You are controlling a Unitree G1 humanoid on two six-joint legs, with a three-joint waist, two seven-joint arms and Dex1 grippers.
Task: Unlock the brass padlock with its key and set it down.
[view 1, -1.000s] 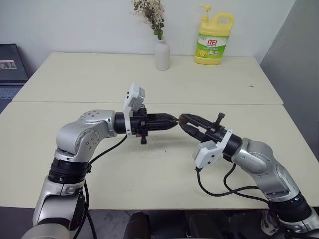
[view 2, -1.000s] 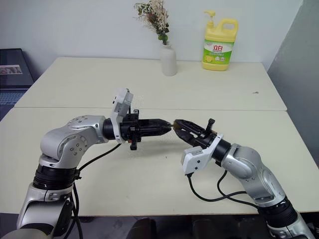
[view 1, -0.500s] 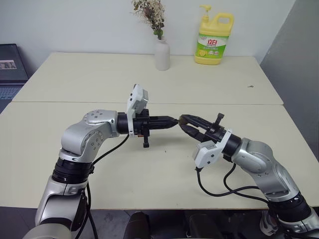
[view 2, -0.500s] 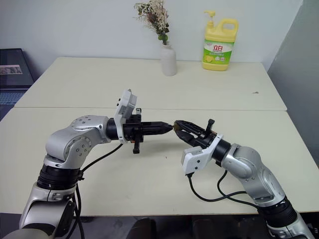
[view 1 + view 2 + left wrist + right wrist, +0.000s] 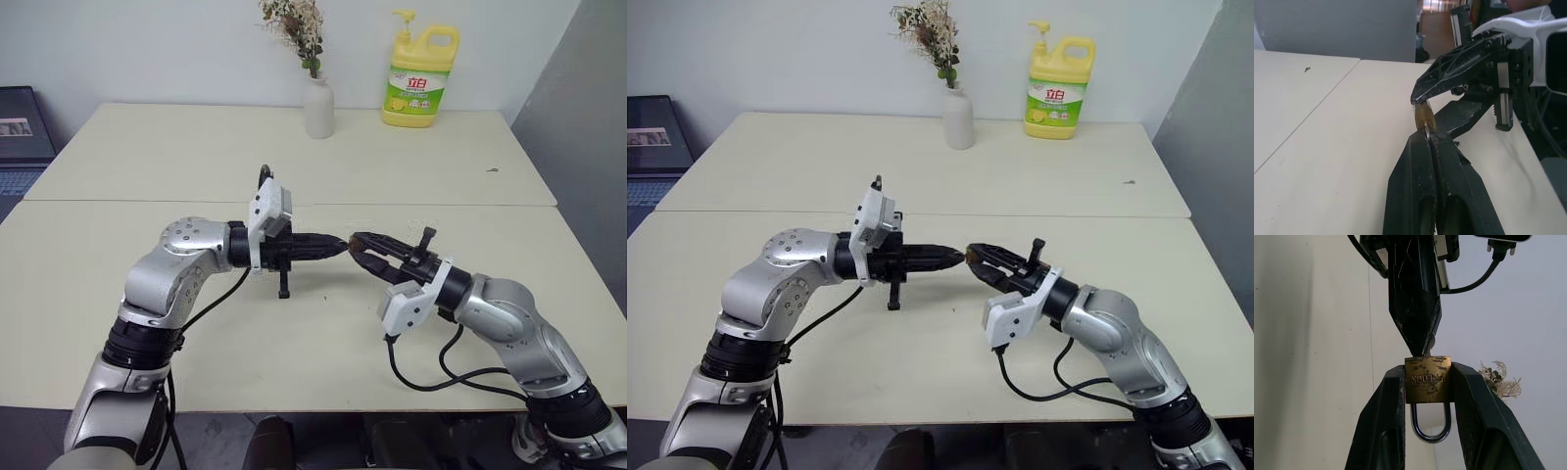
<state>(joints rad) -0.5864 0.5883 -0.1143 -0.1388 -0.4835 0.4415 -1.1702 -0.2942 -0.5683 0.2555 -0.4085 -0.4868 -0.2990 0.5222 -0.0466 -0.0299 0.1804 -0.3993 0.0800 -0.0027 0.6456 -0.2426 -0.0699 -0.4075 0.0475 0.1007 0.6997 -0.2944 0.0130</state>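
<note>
Since a second ago the left gripper (image 5: 1428, 138) has rolled about its own axis, so its white wrist camera housing now sits flatter and the black stub beneath it points more squarely down at the table (image 5: 147, 166); both hands have kept their places above the near tabletop. Its matt black, speckled fingers are pressed together into a narrow wedge, pinching the key (image 5: 1427, 130), of which just a sliver of silvery metal shows where it enters the base of the brass padlock (image 5: 1427, 379). That padlock is a small square block of scuffed golden brass stamped with letters, clamped by its two sides between the right gripper's (image 5: 1428, 382) tapered black fingers, which stand apart by the width of the body; its thin polished steel shackle curves in a U between them, and looks seated in the body. Lock and key hang in the air where the two fingertips meet, clear of the smooth cream table. Well behind stand a white ceramic vase (image 5: 318, 108) of dried sprigs and a yellow plastic pump bottle (image 5: 421, 80) with a green label; a dark screen (image 5: 22, 122) sits at the far left edge
</note>
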